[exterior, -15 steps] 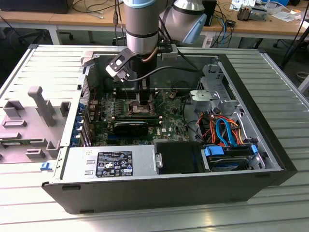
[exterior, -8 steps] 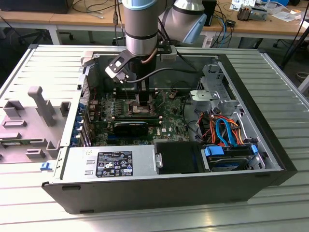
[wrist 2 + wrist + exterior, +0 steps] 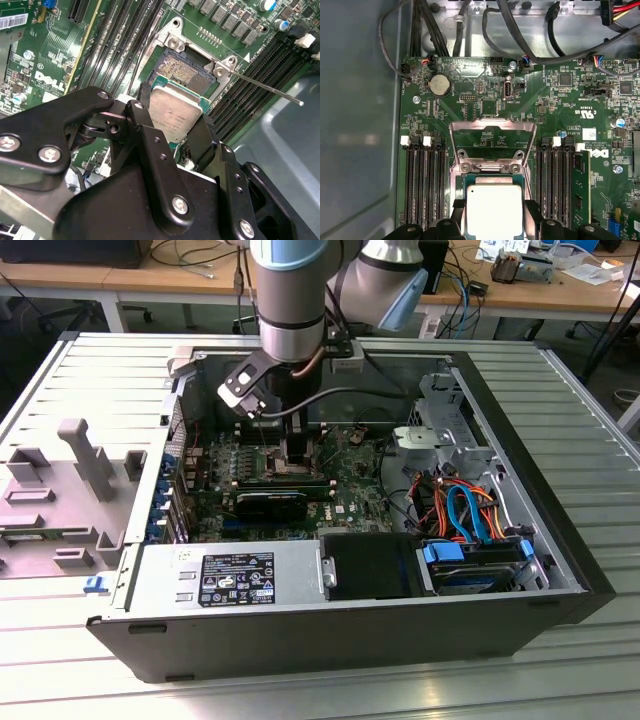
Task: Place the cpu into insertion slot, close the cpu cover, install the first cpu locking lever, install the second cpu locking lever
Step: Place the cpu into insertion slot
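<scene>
In the exterior view, from the exterior view's left: grey plastic part [image 3: 70,475] lies on the surface [image 3: 90,680] just beside the open PC case [image 3: 300,640]; gripper [image 3: 298,445] is down inside the case over the green board [image 3: 350,505]; orange + blue cables [image 3: 465,510] sit at the exterior view's right.

Fingers [image 3: 145,125] are clenched on the cpu [image 3: 175,117], pinching two opposite edges. In the first wrist view the cpu [image 3: 494,207] hangs over the insertion slot, edges roughly parallel w/ the rim. In the second wrist view the insertion slot [image 3: 182,67] shows bare contacts past the chip, so my read is it's not seated yet. The cpu cover [image 3: 492,123] stands flipped open; the locking lever [image 3: 265,88] is swung out, clear of the slot.

How I'd do this step:
- hold the chip dead level
- square its corners to the slot rim before going down
- come straight down, no sideways drag over the contacts
- low force; a tilted chip prob bends pins
- let go only once it lies flat inside the rim

Count:
- 1 cpu
- 1 insertion slot
- 1 cpu cover
- 1 locking lever I can make out
- 2 fingers
- 1 mem stick [image 3: 581,180] fitted
- 1 coin cell [image 3: 440,85]
</scene>
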Available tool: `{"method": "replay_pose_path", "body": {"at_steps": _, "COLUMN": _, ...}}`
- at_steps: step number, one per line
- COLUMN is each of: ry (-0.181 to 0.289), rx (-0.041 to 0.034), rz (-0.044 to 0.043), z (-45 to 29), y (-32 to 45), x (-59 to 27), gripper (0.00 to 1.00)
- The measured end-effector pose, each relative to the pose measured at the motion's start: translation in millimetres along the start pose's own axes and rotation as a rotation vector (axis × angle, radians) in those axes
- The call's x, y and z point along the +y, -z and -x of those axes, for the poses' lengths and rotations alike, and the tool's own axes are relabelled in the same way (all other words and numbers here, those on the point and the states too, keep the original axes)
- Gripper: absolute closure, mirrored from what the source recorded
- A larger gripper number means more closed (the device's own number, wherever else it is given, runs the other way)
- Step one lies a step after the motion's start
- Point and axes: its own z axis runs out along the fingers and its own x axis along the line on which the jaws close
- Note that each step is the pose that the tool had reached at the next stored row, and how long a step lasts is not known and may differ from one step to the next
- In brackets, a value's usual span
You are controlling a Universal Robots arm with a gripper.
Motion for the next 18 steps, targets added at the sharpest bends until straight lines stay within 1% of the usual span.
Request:
{"method": "replay_pose_path", "body": {"at_steps": 10, "ry": 0.000, "rx": 0.0000, "rz": 0.0000, "z": 0.0, "y": -9.1, "x": -2.7, "gripper": 0.46}}
{"method": "replay_pose_path", "body": {"at_steps": 18, "ry": 0.000, "rx": 0.0000, "rz": 0.0000, "z": 0.0, "y": -18.0, "x": -5.6, "gripper": 0.46}}
